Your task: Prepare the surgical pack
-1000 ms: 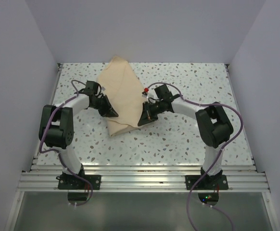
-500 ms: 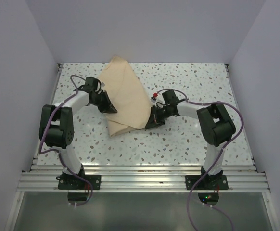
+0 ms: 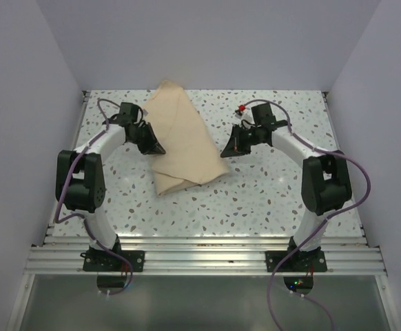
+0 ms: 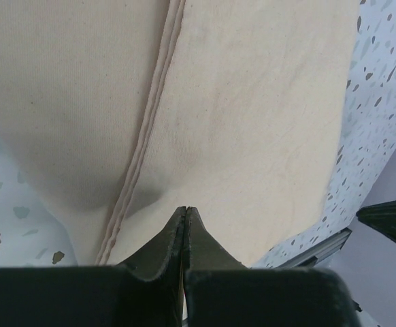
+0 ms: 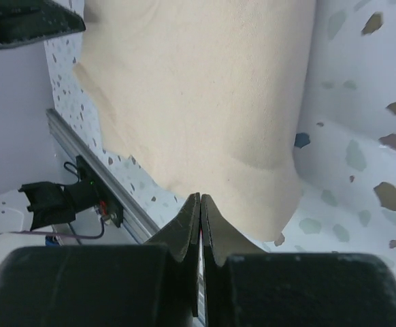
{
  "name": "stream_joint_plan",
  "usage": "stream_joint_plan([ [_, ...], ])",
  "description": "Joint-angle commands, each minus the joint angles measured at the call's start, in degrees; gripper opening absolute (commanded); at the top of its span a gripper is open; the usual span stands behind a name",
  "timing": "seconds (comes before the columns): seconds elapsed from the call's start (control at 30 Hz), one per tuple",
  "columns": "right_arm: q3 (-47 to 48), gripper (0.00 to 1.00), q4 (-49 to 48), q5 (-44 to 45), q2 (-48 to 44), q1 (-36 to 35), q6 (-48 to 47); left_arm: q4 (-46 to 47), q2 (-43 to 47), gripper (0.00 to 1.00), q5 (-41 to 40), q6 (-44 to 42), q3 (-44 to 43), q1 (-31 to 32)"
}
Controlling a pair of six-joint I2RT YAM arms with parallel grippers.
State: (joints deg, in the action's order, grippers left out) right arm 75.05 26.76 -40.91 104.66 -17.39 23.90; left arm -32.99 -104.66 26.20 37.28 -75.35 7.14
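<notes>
- Left gripper (image 3: 156, 147), centre-left of the frame: jaws together, tip on the sheet's left part.
- Tan sheet (image 3: 183, 134), upper middle: partly folded, lying on the table (image 3: 269, 193).
- Right gripper (image 3: 224, 152): jaws together, tip at the sheet's right edge.

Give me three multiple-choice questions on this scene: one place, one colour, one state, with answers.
1. Where does the sheet lie? A: between the left end effector and right end effector. B: against the near rail. C: off the table.
2. Its colour? A: blue. B: tan. C: green.
3. The jaws? A: both open. B: one open. C: both shut.
Answers: A, one end effector at each side; B, tan in every view; C, both wrist views show them pressed together.
</notes>
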Motion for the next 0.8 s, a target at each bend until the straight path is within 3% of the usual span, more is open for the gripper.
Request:
stream_joint_plan([
  [0.0,4.66,0.0,4.7,4.25,-0.69,0.6,-1.49,-1.64,0.86,0.0,-2.11,-2.03,-3.66,-1.33],
  [0.17,4.06,0.0,3.47,5.92,1.77,0.6,0.62,-3.04,0.69,0.0,-3.25,-2.73,-5.77,-2.21],
  [0.37,9.05,0.0,0.84,15.32,5.98,1.39,3.79,-3.74,1.48,0.07,-7.81,-3.0,-6.74,-5.81],
  [0.63,27.15,0.0,-2.06,21.31,20.83,1.3,5.89,-7.0,-1.07,0.0,-16.0,-2.74,-8.76,-11.17],
  [0.77,31.39,0.0,-12.23,12.38,23.13,1.3,8.61,3.68,-1.42,0.0,-4.01,-3.88,-6.3,-14.07],
])
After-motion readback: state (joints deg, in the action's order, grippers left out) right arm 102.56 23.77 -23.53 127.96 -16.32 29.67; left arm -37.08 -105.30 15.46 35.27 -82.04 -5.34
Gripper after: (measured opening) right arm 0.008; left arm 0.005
